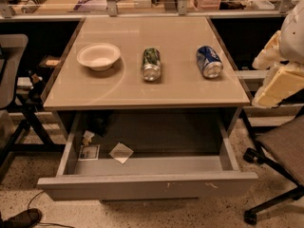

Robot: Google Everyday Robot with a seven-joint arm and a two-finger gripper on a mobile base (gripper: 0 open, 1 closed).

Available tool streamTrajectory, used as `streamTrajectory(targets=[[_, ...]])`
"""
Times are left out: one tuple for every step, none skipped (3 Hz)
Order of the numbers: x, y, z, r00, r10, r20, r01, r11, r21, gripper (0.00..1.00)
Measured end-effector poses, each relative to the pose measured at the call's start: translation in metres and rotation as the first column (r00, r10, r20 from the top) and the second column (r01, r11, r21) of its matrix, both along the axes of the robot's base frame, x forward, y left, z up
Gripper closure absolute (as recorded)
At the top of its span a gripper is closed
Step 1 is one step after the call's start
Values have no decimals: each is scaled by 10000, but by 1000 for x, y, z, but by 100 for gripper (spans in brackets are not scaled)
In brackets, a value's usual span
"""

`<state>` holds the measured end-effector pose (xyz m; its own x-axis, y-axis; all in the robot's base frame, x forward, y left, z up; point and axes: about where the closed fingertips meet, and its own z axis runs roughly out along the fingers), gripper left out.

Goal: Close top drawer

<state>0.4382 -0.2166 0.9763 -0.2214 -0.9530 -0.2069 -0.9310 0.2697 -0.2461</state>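
Observation:
The top drawer [147, 186] is a wide, shallow grey metal drawer pulled far out from under the beige table [190, 91]. Its flat front has small white scuffs near the right. On its floor lie a folded paper scrap [121, 152] and a small card [89, 152] at the left. My gripper is in view. Its cream-coloured fingers show at the right edge, beside the table's right side and above the drawer's level.
On the table lie a white bowl [98, 56], a green can [151, 64] on its side and a blue can [209, 61] on its side. An office chair [280, 146] stands right of the drawer. Another chair [9, 70] stands left. A shoe [21, 218] lies at the bottom left.

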Motion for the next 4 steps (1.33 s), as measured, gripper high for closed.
streamTrajectory(targets=[[0, 0, 0, 10000, 0, 0, 0, 10000, 0, 64], [0, 0, 0, 10000, 0, 1, 0, 10000, 0, 88], [0, 0, 0, 10000, 0, 2, 0, 10000, 1, 100], [-6, -4, 0, 9998, -44, 177, 41, 9999, 142, 100]])
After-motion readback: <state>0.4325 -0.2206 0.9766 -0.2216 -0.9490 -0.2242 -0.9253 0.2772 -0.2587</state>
